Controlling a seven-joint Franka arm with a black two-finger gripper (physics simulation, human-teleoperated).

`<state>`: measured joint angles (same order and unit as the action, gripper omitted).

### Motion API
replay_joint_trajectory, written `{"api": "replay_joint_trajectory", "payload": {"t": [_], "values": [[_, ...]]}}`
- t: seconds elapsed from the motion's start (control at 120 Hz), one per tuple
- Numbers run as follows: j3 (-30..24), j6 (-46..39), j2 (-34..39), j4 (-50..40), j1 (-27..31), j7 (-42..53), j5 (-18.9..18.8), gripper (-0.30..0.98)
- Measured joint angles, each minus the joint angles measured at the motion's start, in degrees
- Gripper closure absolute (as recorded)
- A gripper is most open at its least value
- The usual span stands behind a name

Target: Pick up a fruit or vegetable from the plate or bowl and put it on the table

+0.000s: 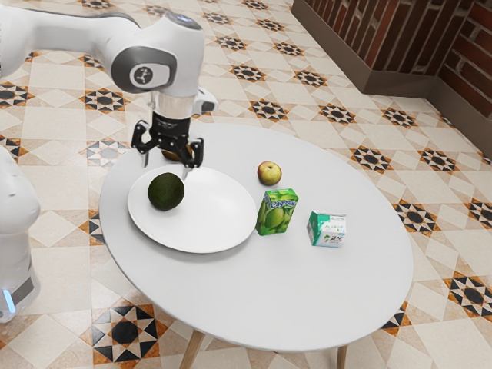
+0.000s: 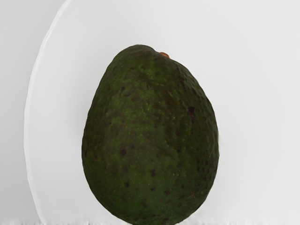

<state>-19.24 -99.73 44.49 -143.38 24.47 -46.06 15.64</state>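
The round pale surface (image 1: 307, 300) stands on a patterned tile floor (image 1: 46, 338), a brick wall (image 1: 392, 38) beyond; on it, an avocado (image 1: 166, 191) rests on the white plate (image 1: 219, 211) beneath the pincer (image 1: 166, 163), whose fingers are spread apart

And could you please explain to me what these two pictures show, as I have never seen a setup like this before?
The machine is a single white robot arm, ending in black jaws that work like two fingers. The exterior view comes from a camera beside the arm; the wrist view comes from one on the arm's hand, looking closely at an avocado.

The avocado lies on a white plate, which rests on a round table. Also on the table are an apple, a green juice box and a small white and green carton.

Nothing is held: the jaws stand open above the avocado.
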Motion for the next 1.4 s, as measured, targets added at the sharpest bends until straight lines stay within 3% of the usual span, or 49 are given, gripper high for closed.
{"api": "replay_joint_trajectory", "payload": {"t": [0.342, 0.65, 0.9, 1.4], "values": [[0.46, -0.64, -1.08, 0.32, -1.60, 0.97, 0.09, 0.00], [2.12, -2.16, -7.70, 3.72, -1.76, 1.99, -1.60, 0.00], [6.50, -4.24, -8.25, 1.41, -5.03, 2.84, -3.70, 0.00], [8.88, -8.15, -10.31, -2.23, -6.55, 5.11, -4.52, 0.00]]}}
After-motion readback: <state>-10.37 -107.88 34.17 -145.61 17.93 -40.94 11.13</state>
